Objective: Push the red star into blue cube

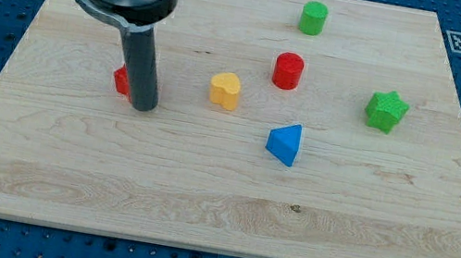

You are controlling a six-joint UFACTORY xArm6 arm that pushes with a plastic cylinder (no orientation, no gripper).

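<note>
Rod and red block stood together at the left of the wooden board (37,162). My tip (142,107) rested on the board, and the dark rod rose from it to the grey arm housing at the far left. There was no claw on this arm, so there was nothing to be open, closed or gripping; the arm ended in the bare rod. The red star (121,81) lay just to the left of the rod and a little farther back, touching it or nearly so; the rod hid most of the block, so its star shape could hardly be made out.

To the right, near the middle of the board, sat a yellow block (226,90), rounded and somewhat heart-like, well apart from my tip. Farther right and slightly farther back stood a red cylinder (288,70), upright. Nearer than both, right of the yellow block, lay the blue block (284,144), which looked more like a wedge or triangular piece than a cube. It was well apart from the red star, with the rod and the yellow block roughly between them.

At the far edge stood a green cylinder (314,18), above the red cylinder. Farthest right lay a green star (387,110), alone.
</note>
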